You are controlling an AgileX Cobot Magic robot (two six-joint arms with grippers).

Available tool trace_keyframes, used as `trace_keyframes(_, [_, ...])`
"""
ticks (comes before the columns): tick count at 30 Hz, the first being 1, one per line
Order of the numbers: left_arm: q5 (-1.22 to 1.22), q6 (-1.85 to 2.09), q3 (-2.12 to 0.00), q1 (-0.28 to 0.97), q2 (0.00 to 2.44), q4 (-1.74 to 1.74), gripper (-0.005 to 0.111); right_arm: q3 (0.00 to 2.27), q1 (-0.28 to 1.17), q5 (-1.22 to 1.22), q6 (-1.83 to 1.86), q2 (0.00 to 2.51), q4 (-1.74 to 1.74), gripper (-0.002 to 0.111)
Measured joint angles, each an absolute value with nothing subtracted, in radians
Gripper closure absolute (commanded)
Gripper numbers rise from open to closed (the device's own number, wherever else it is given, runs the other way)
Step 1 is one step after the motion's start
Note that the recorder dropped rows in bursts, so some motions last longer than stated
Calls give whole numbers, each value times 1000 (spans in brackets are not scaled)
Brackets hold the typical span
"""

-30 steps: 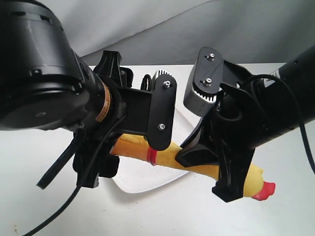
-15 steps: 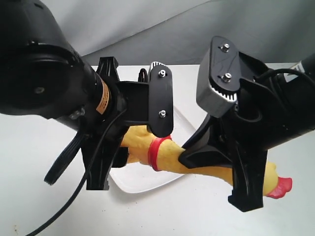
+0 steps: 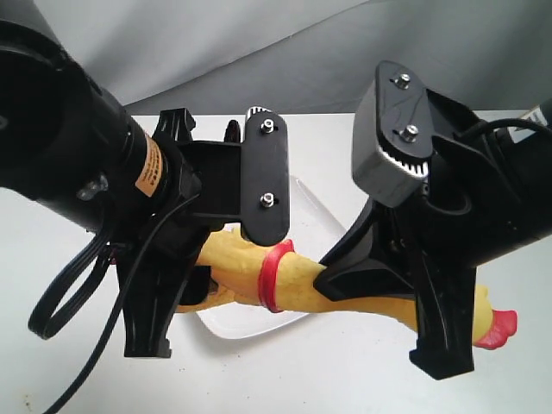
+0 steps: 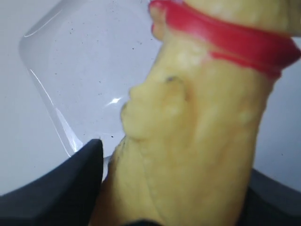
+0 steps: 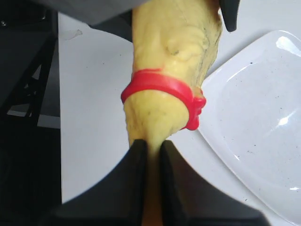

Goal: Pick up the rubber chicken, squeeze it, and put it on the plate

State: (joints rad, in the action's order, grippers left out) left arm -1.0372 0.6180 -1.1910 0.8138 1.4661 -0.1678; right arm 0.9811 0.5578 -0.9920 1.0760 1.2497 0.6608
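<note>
The yellow rubber chicken point(image 3: 302, 280) hangs stretched between both grippers above the white plate point(image 3: 250, 323). Its red neck ring point(image 3: 274, 274) sits mid-span and its red beak point(image 3: 498, 329) pokes out on the right. My left gripper point(image 3: 177, 302) is shut on the body point(image 4: 197, 141), which fills the space between its jaws point(image 4: 183, 188). My right gripper point(image 3: 401, 310) is shut on the neck past the ring point(image 5: 162, 87) and pinches it thin point(image 5: 154, 150). The feet are hidden.
The plate point(image 4: 80, 70) lies on a white tabletop point(image 3: 345, 379), directly below the chicken, and one corner of it shows beside the neck point(image 5: 254, 132). A grey backdrop point(image 3: 302, 52) rises behind. Both black arms fill much of the exterior view.
The right arm has risen toward the camera with the chicken, which looks larger. The left arm has turned a little. The left gripper has closed on the body; the grip of the right gripper is unchanged.
</note>
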Motion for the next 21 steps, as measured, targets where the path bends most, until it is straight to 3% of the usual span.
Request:
trace_keyframes(3, [-1035,610,-1191,812,1466,-168,20,981,558,-990,1076,1250,658,108])
trace_keyframes(5, [-1014,598,-1191,812,1466,-147,3,981,558,-983,1080,1250,658,108])
trace_keyframes(12, [-1002,549,-1191,812,1464,-132,2,981,558,-964,1080,1250,661,108])
trace_keyframes(14, [-1002,542,-1191,812,1462,-132,10,981,558,-962,1080,1250,661,108])
trace_keyframes(15, [-1002,538,-1191,812,1462,-132,30,981,558,-962,1080,1250,661,108])
trace_keyframes(16, [-1002,526,-1191,812,1462,-132,42,981,558,-962,1080,1250,661,108])
trace_keyframes(17, [-1000,524,-1191,812,1462,-132,75,981,558,-962,1080,1250,659,108])
trace_keyframes(19, [-996,521,-1191,814,1462,-128,105,981,558,-951,1080,1250,657,108])
trace_keyframes(21, [-993,527,-1191,816,1462,-124,105,983,558,-945,1080,1250,657,108])
